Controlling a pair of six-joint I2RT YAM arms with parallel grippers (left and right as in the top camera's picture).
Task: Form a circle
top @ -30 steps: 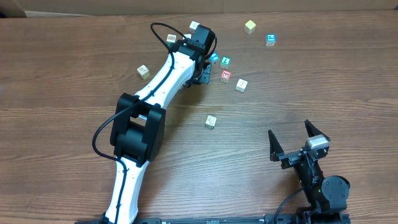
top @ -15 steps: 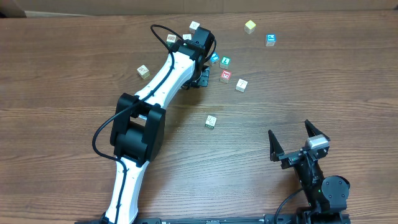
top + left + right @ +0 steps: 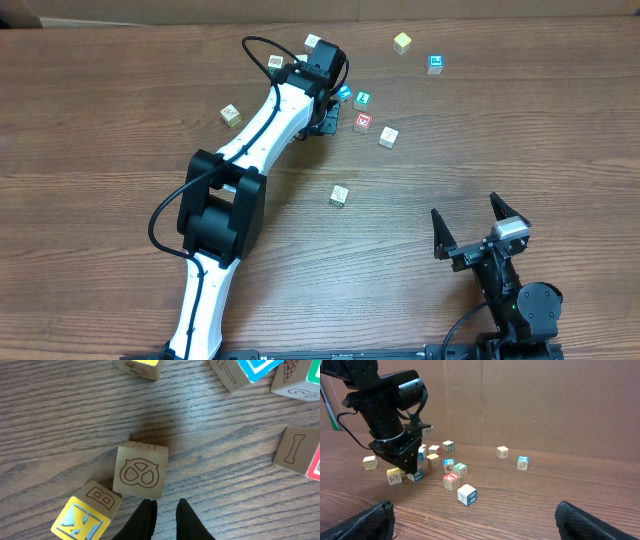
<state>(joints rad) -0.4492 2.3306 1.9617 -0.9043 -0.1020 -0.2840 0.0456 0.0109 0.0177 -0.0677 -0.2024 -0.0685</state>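
Left claw (image 3: 164,506) is low over the surface (image 3: 100,150), fingers all but pressed together with a thin gap and nothing pinched. In the left wrist view the pretzel cube (image 3: 141,471) sits just ahead of the tips and a bit to their left, apart from them, with its lower left corner against the yellow-faced B cube (image 3: 90,512). The circle (image 3: 362,101) is only a loose clump so far. It lies just beside the left claw on the robot's right side, and in the wrist view its cubes crowd the upper right corner and right edge. Overhead the clump reads as a short bent line running from the far side towards the near side, red-faced cube (image 3: 451,479) about midway, more arc than ring. Cubes are square, so there is no long axis to line up on. The key relation is that the pretzel cube is ahead-left of the tips and the clump is ahead-right, so a nudge towards the clump probably needs the tips on the cube's left face first. Right claw (image 3: 464,205) is spread wide and empty, parked at the near right, well apart from every cube. The left arm is clearly the nearer one.
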